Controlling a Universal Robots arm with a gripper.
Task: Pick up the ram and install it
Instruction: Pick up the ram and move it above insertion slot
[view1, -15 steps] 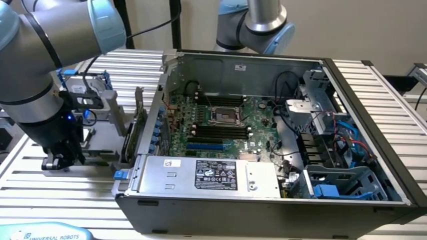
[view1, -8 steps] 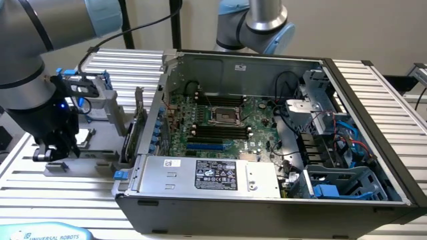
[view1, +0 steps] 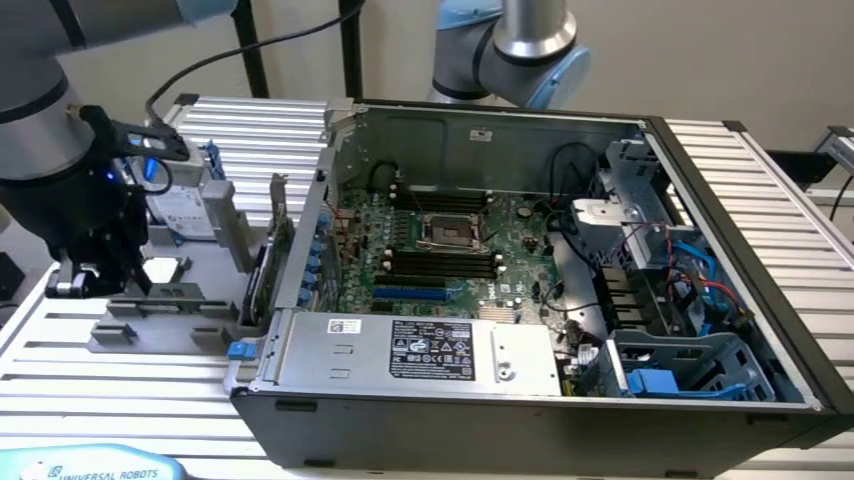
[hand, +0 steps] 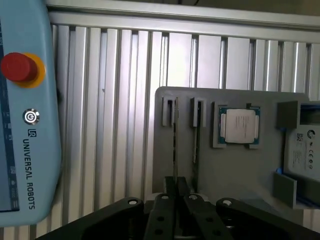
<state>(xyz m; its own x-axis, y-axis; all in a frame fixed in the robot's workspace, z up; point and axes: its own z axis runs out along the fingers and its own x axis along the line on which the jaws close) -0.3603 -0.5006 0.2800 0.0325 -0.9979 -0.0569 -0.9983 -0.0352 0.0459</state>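
Note:
The ram (hand: 175, 145) is a thin stick lifted on edge out of a slot of the grey parts holder (hand: 240, 175). My gripper (hand: 176, 184) is over the stick's near end, one finger on each side, shut on it. A second thin stick (hand: 196, 142) stands in the neighbouring slot. In the exterior view my gripper (view1: 96, 283) hangs low over the holder (view1: 154, 325) at the exterior view's left. The open computer case (view1: 534, 395) lies to the right of it. The black memory slots (view1: 434, 262) lie on the motherboard above and below the processor socket.
A processor chip (hand: 239, 125) and a hard drive (hand: 302, 150) also sit in the holder. A blue teach pendant (hand: 25, 125) with a red stop button lies on the ribbed aluminium table (hand: 115, 100). An upright card (view1: 274, 240) stands between the holder and the case wall.

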